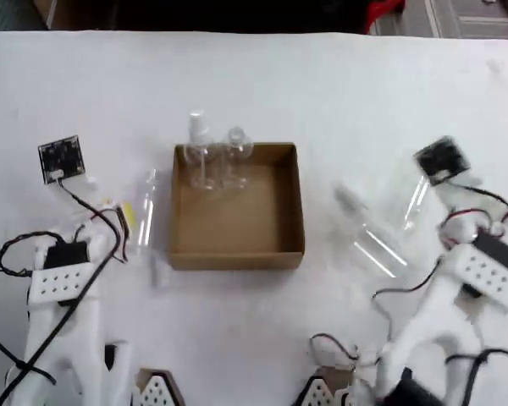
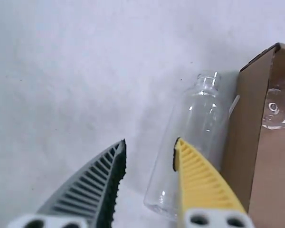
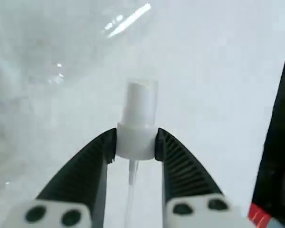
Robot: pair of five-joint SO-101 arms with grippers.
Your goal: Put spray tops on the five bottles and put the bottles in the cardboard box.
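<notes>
Right hand (image 3: 135, 142) pinching spray top (image 3: 140, 114) by its collar; left hand (image 2: 150, 142) spread at uncapped bottle (image 2: 194, 128) lying against the box (image 2: 242, 142) outer wall. Suggest gripping the bottle mid-body, standing it upright; keep the top's tube aligned with the neck.

Left arm (image 1: 63, 283): white shell, perforated plate, black cables looped beside, black wrist camera board (image 1: 61, 158). Its jaws: one grey ribbed finger (image 2: 97, 185), one yellow (image 2: 199, 183), white bases with screw holes. Right arm (image 1: 478, 271): white shell, red and black cables; both jaws black, ribbed, white bases.
</notes>
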